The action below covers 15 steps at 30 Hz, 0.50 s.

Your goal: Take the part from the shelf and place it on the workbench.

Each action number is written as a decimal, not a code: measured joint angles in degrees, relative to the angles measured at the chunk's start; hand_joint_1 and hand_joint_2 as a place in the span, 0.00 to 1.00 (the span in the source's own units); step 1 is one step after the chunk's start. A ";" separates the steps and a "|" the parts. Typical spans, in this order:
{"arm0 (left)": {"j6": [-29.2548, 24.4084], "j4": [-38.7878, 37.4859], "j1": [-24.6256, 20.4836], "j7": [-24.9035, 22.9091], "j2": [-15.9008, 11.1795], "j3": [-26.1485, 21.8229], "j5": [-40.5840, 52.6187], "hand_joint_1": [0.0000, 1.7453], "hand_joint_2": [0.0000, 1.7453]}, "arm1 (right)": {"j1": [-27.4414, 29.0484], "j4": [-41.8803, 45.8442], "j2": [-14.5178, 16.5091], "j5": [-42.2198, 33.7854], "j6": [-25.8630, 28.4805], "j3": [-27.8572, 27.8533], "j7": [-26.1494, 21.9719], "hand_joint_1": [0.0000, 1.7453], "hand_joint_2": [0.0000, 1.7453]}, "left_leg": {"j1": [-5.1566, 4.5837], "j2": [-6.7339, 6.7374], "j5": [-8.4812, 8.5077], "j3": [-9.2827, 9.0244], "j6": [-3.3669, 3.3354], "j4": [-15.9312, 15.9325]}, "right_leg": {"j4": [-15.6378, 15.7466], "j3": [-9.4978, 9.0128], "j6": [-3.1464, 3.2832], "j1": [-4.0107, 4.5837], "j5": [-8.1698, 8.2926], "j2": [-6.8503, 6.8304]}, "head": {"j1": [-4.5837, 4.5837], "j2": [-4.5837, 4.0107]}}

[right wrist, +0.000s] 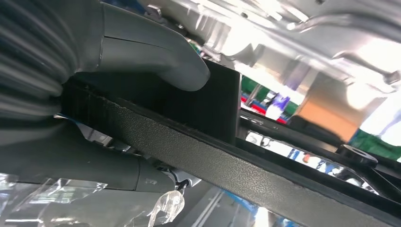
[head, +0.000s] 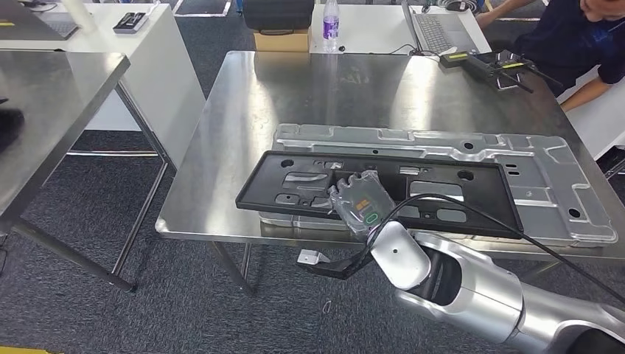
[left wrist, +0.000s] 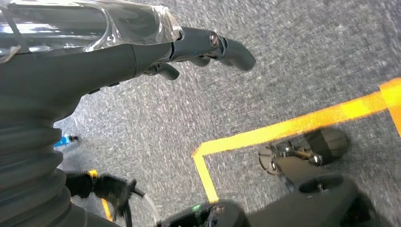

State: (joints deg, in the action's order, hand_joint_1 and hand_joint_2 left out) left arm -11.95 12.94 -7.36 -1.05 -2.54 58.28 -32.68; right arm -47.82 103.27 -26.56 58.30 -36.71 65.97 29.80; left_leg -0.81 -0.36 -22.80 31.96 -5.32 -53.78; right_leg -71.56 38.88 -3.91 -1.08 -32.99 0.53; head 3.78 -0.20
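You've got a matte black part (head: 368, 188) w/ a pebbled texture, lying over a bare silver pressed-metal panel (head: 545, 173). Desk (head: 243, 110) is brushed steel, shiny, w/ glare patches. Right hand (head: 362, 203) is grey under clear plastic wrap, small green mark on its back; thumb is grey in the right wrist view. Right arm is silver w/ a black cable. Left hand (left wrist: 142, 52) is dark grey, fingers (left wrist: 231, 47) near black, also w/ clear wrap. Floor (left wrist: 302, 56) is speckled grey carpet w/ yellow-orange tape lines (left wrist: 293, 125). Back of the desk: bottle (head: 331, 22) w/ purple label, brown cardboard box (head: 281, 40).
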 joint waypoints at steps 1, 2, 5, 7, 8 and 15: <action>0.02 0.00 0.12 0.00 0.02 0.01 0.00 0.00 1.00 | 0.17 0.00 -0.02 -0.07 -0.02 0.02 0.00 1.00 1.00 | 0.14 -0.07 -0.46 -0.48 0.20 -0.04 | -0.31 1.09 -0.37 -0.13 0.40 -0.02 | 0.00 0.00; 0.01 0.00 0.25 -0.01 0.03 0.01 0.00 0.00 1.00 | 0.26 0.00 -0.03 -0.08 -0.02 0.03 0.01 1.00 1.00 | 0.35 -0.14 -0.98 -1.05 0.50 -0.12 | 1.38 1.18 -0.64 -0.29 2.05 -0.06 | 0.00 0.00; 0.01 -0.01 0.41 0.00 0.00 0.02 -0.01 0.00 1.00 | 0.22 -0.03 -0.05 -0.07 -0.01 0.07 0.01 1.00 1.00 | 0.78 -0.28 -2.84 -2.44 1.73 -0.76 | 12.14 -1.74 -1.09 -0.86 9.09 -0.22 | -0.08 0.00; 0.01 -0.02 0.37 -0.01 -0.04 0.02 -0.02 0.00 1.00 | 0.23 -0.05 -0.04 -0.09 0.03 0.13 -0.07 1.00 1.00 | 0.65 -0.28 -3.81 -2.55 2.54 -1.26 | 15.07 -2.58 -0.35 -0.89 10.02 -0.19 | -0.08 0.01; 0.02 -0.02 0.36 -0.01 -0.04 0.02 -0.01 0.00 1.00 | 0.24 -0.05 -0.04 -0.09 0.05 0.14 -0.10 1.00 1.00 | 0.63 -0.27 -4.09 -2.74 2.84 -1.36 | 15.12 -2.69 0.32 -0.77 9.52 -0.16 | -0.04 0.01; 0.05 -0.02 0.40 -0.20 -0.09 0.03 0.26 0.00 1.00 | 0.09 -0.04 -0.05 -0.37 0.10 0.01 -0.16 1.00 1.00 | 1.16 -0.03 -9.77 6.36 4.49 -17.07 | 15.19 -4.78 2.20 -0.71 8.17 -0.16 | 0.19 0.00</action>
State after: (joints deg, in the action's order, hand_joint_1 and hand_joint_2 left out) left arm -11.90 12.92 -6.96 -1.24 -2.63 58.30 -32.42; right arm -47.72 103.23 -26.62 57.93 -36.61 65.98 29.64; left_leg 0.35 -0.38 -32.56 38.32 -0.84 -70.86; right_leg -56.37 34.10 -1.71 -1.79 -24.82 0.37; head 3.97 -0.20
